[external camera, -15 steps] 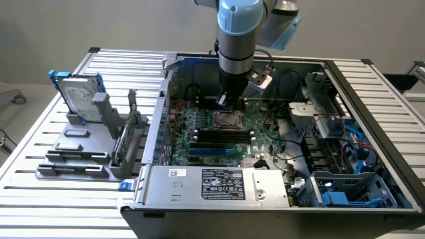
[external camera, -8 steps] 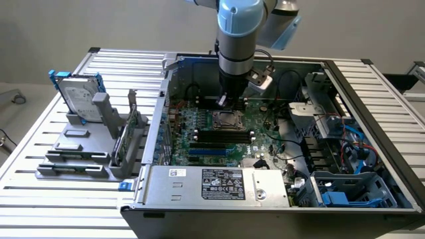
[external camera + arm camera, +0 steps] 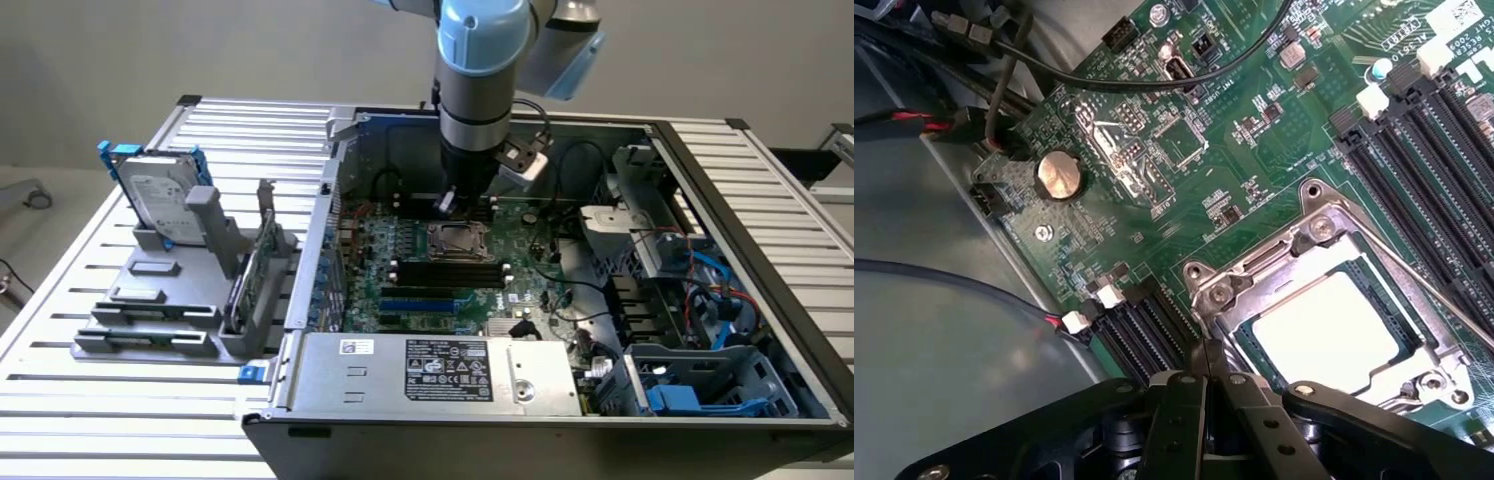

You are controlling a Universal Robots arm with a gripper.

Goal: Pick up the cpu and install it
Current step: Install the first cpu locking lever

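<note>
Wrist view, flat pale square cpu [image 3: 1324, 330] in socket [image 3: 1414, 355]

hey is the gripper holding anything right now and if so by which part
Nothing is held. The gripper is shut and empty above the motherboard, and the cpu lies flat in its socket, apart from it.

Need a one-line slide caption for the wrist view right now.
Shut gripper poised at the edge of the motherboard socket, with the cpu lying inside the open frame.
</note>
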